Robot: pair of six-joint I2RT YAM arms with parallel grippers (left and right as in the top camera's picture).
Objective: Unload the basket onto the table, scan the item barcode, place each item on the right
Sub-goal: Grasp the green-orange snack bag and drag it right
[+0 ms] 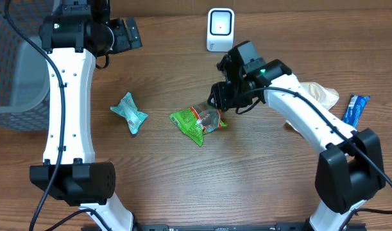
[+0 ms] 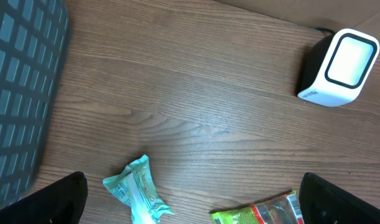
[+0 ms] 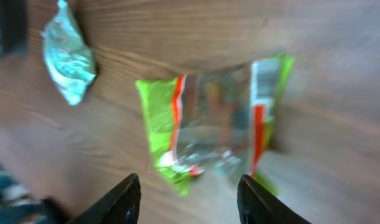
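A green snack packet (image 1: 197, 122) with a clear window and red stripes lies flat on the wooden table; it also shows in the left wrist view (image 2: 258, 214) and, blurred, in the right wrist view (image 3: 208, 124). My right gripper (image 1: 221, 96) hovers just above its right end, jaws apart with nothing between them (image 3: 188, 186). The white barcode scanner (image 1: 220, 29) stands at the back of the table, its window facing forward (image 2: 339, 65). My left gripper (image 1: 128, 32) is raised at the back left, wide open and empty (image 2: 191, 186).
A crumpled teal packet (image 1: 129, 113) lies left of the green one (image 2: 137, 190) (image 3: 66, 62). A grey mesh basket (image 1: 16, 70) stands at the far left (image 2: 15, 93). A pale bag (image 1: 321, 95) and a blue packet (image 1: 355, 110) lie at the right.
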